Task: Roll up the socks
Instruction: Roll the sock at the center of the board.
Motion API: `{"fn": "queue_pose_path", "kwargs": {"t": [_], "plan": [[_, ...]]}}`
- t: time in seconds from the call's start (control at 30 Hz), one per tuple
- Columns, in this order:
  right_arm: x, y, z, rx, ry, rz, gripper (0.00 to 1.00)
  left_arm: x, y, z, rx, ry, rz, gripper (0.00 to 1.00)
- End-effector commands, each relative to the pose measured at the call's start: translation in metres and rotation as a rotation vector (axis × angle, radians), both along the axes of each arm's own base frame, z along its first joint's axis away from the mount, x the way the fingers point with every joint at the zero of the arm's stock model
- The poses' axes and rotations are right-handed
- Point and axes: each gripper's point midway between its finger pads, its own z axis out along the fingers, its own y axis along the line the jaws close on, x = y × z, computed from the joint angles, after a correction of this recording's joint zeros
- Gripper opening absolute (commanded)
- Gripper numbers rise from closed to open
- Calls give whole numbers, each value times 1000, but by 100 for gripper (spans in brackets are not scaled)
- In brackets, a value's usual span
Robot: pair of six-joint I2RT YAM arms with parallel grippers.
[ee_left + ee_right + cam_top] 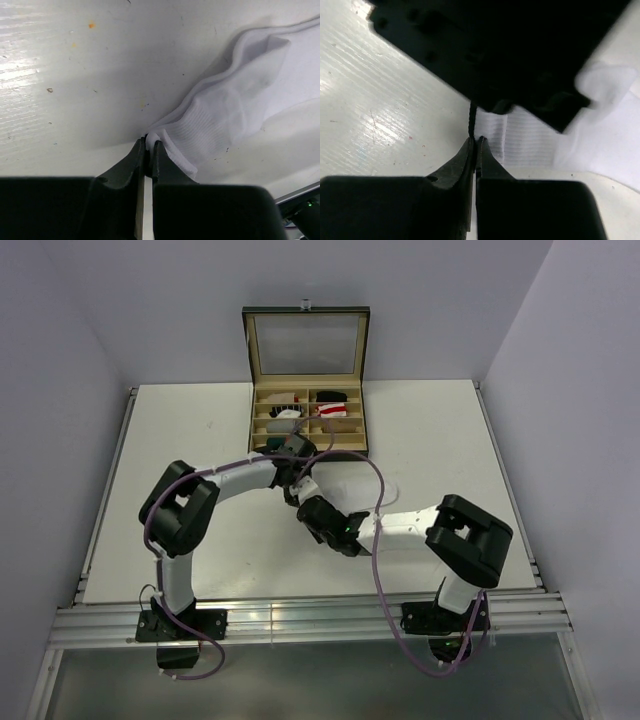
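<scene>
On the table [75, 75], left gripper [148, 142] pinches ribbed sock [225, 110] (rumpled).

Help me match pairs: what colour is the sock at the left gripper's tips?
Plain white, ribbed sock; clearest in the left wrist view.

No writing, label, brand, number or sign can be read anywhere in these views.

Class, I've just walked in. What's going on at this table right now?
Two robot arms meet mid-table over a white sock lying on the table. The left hand is shut on the sock's ribbed cuff edge. The right hand is shut right beside it; whether it grips fabric is unclear. No roll shows yet. A divided box stands open at the back, small bundles inside.
</scene>
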Motion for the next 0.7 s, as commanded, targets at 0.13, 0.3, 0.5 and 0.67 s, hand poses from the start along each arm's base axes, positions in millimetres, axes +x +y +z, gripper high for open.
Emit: {"fn": "queue_pose_path", "kwargs": {"t": [0.13, 0.3, 0.5, 0.67], "plan": [[-5, -18, -4, 254, 266, 9, 0, -1, 12, 8, -50, 0, 75, 25], [-15, -11, 7, 507, 493, 94, 0, 4, 9, 19, -100, -35, 122, 43], [-4, -19, 10, 767, 680, 21, 0, 8, 14, 35, -151, -85, 202, 58], [-9, -31, -7, 894, 836, -61, 0, 9, 12, 48, -215, -118, 226, 58]]}}
